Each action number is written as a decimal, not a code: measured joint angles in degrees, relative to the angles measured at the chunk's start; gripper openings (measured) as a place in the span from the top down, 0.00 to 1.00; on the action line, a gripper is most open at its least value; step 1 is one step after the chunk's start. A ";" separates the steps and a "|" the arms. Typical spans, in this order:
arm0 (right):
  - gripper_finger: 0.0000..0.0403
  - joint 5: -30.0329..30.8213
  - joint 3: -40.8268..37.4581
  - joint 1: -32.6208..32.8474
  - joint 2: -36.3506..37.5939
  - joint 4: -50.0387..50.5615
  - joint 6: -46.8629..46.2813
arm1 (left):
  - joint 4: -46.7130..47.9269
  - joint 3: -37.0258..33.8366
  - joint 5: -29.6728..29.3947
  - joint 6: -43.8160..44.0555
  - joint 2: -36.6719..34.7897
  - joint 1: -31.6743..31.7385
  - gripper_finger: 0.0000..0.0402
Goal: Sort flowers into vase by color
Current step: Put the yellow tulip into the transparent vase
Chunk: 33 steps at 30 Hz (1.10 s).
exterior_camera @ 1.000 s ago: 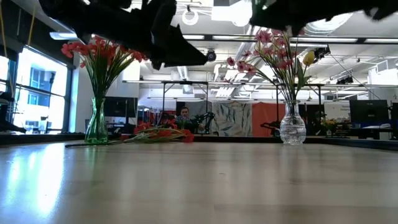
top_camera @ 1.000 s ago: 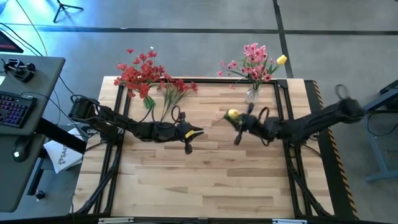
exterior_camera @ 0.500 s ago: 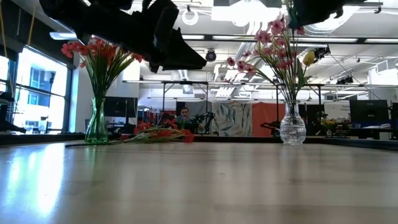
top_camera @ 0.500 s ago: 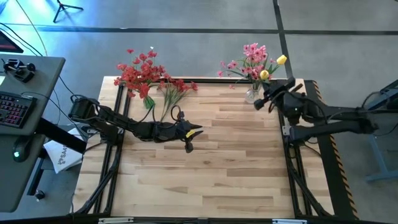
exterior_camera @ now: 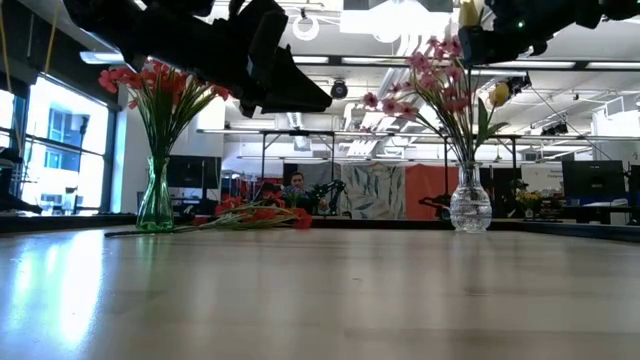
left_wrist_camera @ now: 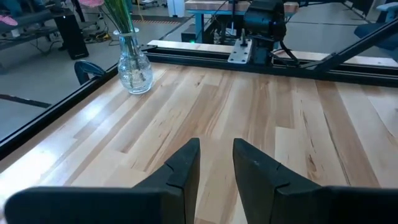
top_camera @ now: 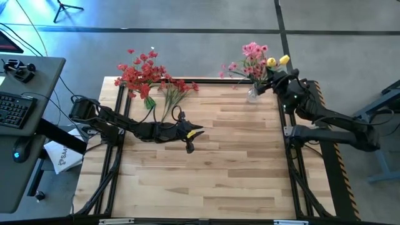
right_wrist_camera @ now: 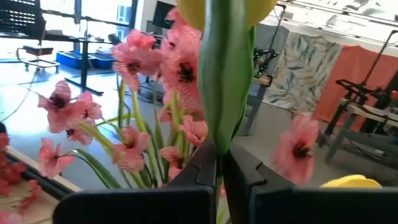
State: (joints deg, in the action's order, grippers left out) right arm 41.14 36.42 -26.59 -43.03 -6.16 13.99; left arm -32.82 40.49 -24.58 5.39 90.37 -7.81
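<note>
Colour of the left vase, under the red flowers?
Green glass vase; low view shows it best.

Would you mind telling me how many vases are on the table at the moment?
2. A green vase holding red flowers stands at the far left of the table; a clear vase holding pink flowers stands at the far right, below the right gripper.

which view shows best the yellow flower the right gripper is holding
The right wrist view: the yellow flower is up close, its bloom cut off at the top edge, its green stem pinched in the right gripper. The high view shows only a small yellow bloom above the clear vase. The low view catches its yellow tip at the top edge. The left wrist view misses it.
</note>
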 joint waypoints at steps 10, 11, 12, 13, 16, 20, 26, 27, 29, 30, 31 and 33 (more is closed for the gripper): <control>1.00 -5.01 5.16 -0.07 -0.02 7.01 0.10 | -0.02 -0.02 0.00 0.00 0.00 0.00 0.79; 1.00 -5.01 5.15 -0.07 -0.03 7.49 0.04 | -0.01 -0.02 -0.02 0.00 0.00 0.00 0.79; 1.00 -5.04 5.01 -0.07 -0.06 7.90 -0.14 | -0.02 -0.02 -0.02 0.00 0.00 0.00 0.79; 1.00 -5.02 4.82 -0.07 -0.10 8.77 -0.62 | -0.02 -0.02 -0.01 0.00 0.00 0.00 0.79; 1.00 -5.55 3.97 -0.07 -0.60 10.76 -3.32 | -0.02 -0.02 0.00 0.00 0.00 0.00 0.79; 1.00 -5.85 2.26 -0.72 -1.61 11.42 -6.87 | -0.02 -0.03 -0.01 0.39 0.00 0.00 0.79; 1.00 -10.35 1.95 -5.58 -5.38 14.36 -13.24 | -0.11 -0.04 0.71 0.48 0.00 0.02 0.79; 0.99 -12.06 1.95 -6.55 -6.21 14.39 -14.14 | -0.15 -0.06 1.16 0.48 0.00 0.02 0.79; 0.99 -15.38 1.95 -8.50 -8.08 14.48 -15.82 | -0.17 -0.05 1.38 0.50 0.00 0.02 0.79; 0.99 -16.51 1.95 -9.36 -9.03 14.56 -16.72 | -0.18 -0.04 1.40 0.50 0.00 0.02 0.79; 0.99 -17.40 1.95 -10.10 -9.99 14.59 -17.21 | -0.18 -0.04 1.40 0.50 0.00 0.02 0.79; 0.98 -17.92 1.95 -11.30 -11.86 14.89 -18.13 | -0.20 -0.04 1.42 0.56 0.00 0.02 0.79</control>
State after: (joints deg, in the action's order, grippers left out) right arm 23.22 38.37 -37.88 -54.88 8.73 -4.14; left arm -33.01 40.45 -23.16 5.95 90.37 -7.79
